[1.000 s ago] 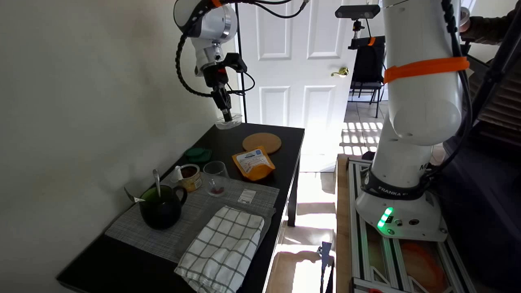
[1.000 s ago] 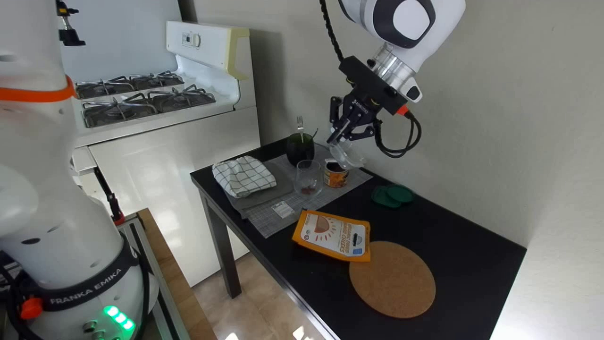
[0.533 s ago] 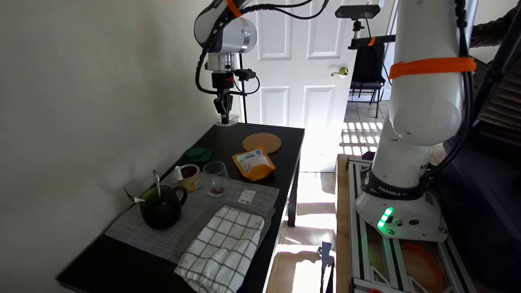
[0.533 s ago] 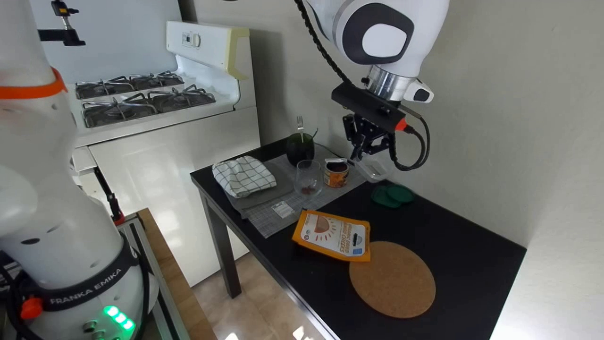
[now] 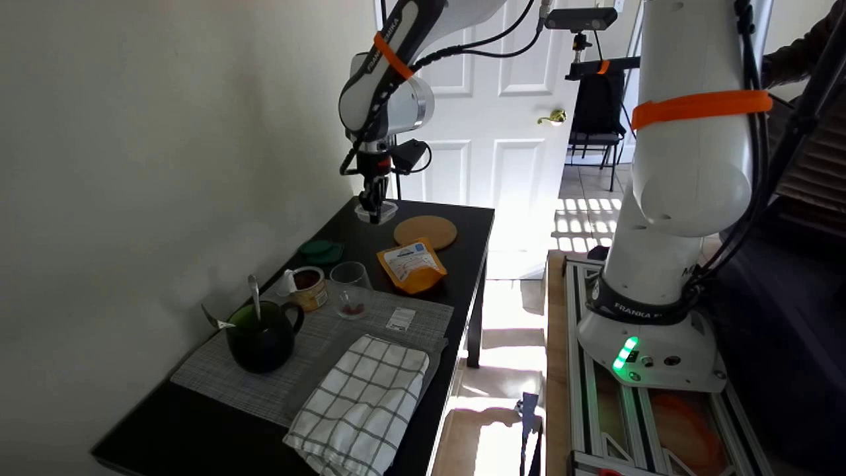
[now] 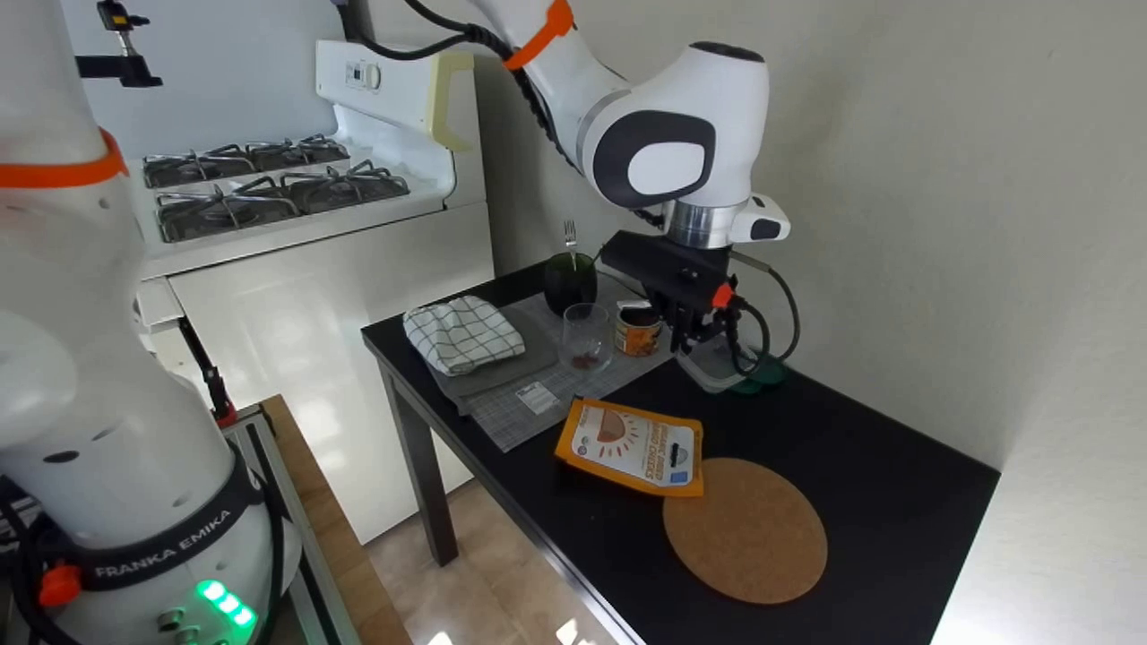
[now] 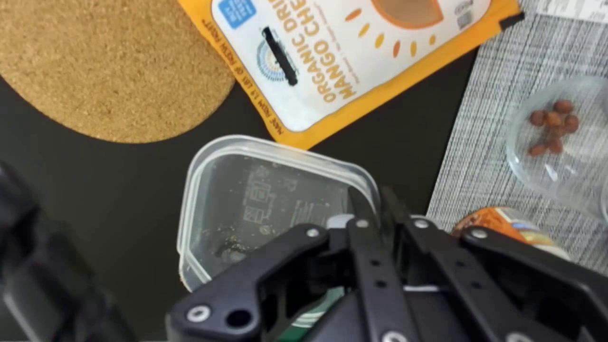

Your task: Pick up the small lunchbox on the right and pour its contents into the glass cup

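Observation:
The small lunchbox is a clear plastic box, shown in both exterior views. It looks roughly level, with only crumbs on its bottom. My gripper is shut on one side wall, one finger inside and one outside. In the exterior views the gripper points down near the wall, low over the black table; I cannot tell whether the box touches it. The glass cup stands upright on the grey placemat, with small reddish-brown pieces inside. It also shows in the other views.
An orange pouch overlaps a round cork mat beside the lunchbox. Green lids lie by the wall. An open can and a dark mug with cutlery stand near the cup. A checkered cloth lies folded in front.
The gripper and lunchbox have moved down toward the table and away from the can. The gripper has turned from tilted to pointing down, and the box from tipped to about level.

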